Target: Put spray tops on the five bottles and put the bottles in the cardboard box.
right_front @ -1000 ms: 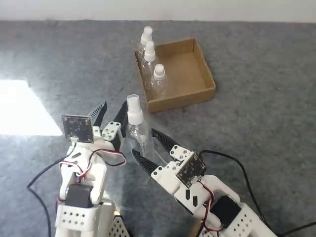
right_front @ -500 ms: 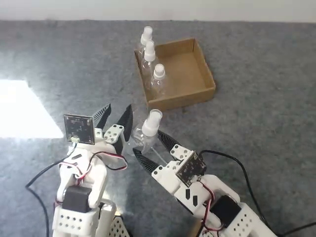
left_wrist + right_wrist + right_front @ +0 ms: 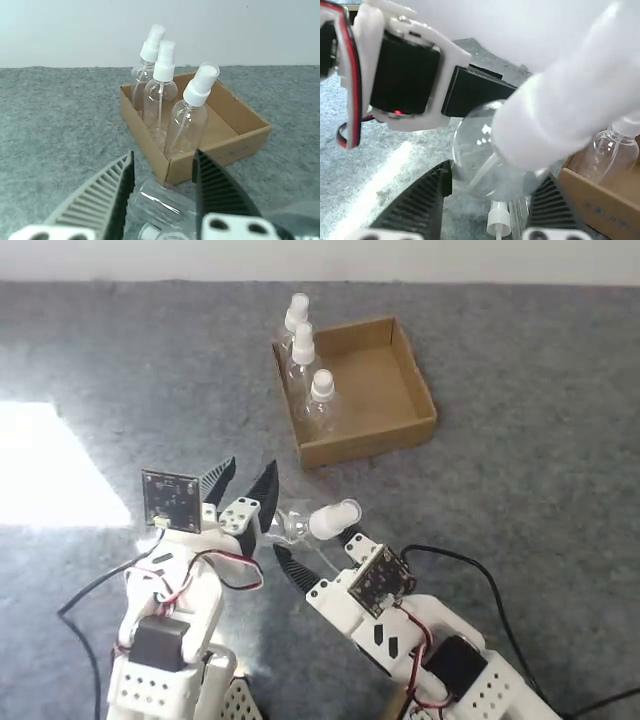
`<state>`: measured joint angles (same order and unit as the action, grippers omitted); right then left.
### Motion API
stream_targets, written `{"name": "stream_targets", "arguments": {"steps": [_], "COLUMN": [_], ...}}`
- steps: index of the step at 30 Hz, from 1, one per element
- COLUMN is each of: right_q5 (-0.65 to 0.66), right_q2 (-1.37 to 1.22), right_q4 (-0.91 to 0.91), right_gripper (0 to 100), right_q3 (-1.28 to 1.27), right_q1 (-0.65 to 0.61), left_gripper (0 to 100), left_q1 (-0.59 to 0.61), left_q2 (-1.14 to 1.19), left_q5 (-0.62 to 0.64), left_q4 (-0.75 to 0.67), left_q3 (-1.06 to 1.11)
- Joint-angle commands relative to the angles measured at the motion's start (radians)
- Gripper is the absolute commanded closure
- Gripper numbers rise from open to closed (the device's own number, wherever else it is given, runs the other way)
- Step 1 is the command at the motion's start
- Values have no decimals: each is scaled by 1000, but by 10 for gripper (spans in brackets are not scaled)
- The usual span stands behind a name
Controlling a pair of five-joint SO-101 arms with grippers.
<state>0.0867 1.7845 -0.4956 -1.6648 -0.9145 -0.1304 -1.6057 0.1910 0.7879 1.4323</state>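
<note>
Three capped bottles (image 3: pixel 302 348) stand in one cardboard box (image 3: pixel 392 375), well beyond both sets of fingertips. The right gripper (image 3: pixel 314 540) pinches a fourth bottle (image 3: pixel 480 167), tipped over, between its fingers. The left gripper (image 3: pixel 250 472) has its fingers spread just beside that bottle.

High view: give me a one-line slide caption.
Right tool holds a tilted spray-topped bottle beside the open left tool; three capped bottles stand at the cardboard box.

A blurred white spray top (image 3: pixel 560 100), cut by the frame edge, looms just ahead of the right pincer (image 3: pixel 495 179) and hides much of the brown cardboard box (image 3: pixel 592 200). Beneath the left pincer (image 3: pixel 163 155), the clear plastic bottle (image 3: pixel 160 202) runs off the frame.
</note>
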Motion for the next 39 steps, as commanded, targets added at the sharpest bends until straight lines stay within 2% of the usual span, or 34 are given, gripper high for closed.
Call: {"name": "stream_targets", "arguments": {"steps": [1, 6, 18, 22, 26, 31, 39], "right_q5": [-8, -3, -3, 0, 2, 31, 41], "right_q2": [22, 22, 22, 22, 12, 12, 12], "right_q4": [-4, -4, -107, -107, -110, -185, -271], "right_gripper": [870, 924, 928, 929, 929, 929, 929], "right_q3": [35, 35, 117, 112, 114, 178, 301], "right_q1": [-16, -16, -16, -16, -12, 48, 139], "left_gripper": [819, 819, 819, 819, 818, 819, 819], "left_q1": [-20, -20, -6, 66, 149, 249, 301], "left_q2": [2, 2, 2, 2, 2, 2, 2], "left_q5": [-11, -11, -11, 0, 64, 68, 63], "left_q4": [11, 9, 9, 8, 6, 6, -3], "left_q3": [-19, -19, -19, -24, -24, -24, 8]}}
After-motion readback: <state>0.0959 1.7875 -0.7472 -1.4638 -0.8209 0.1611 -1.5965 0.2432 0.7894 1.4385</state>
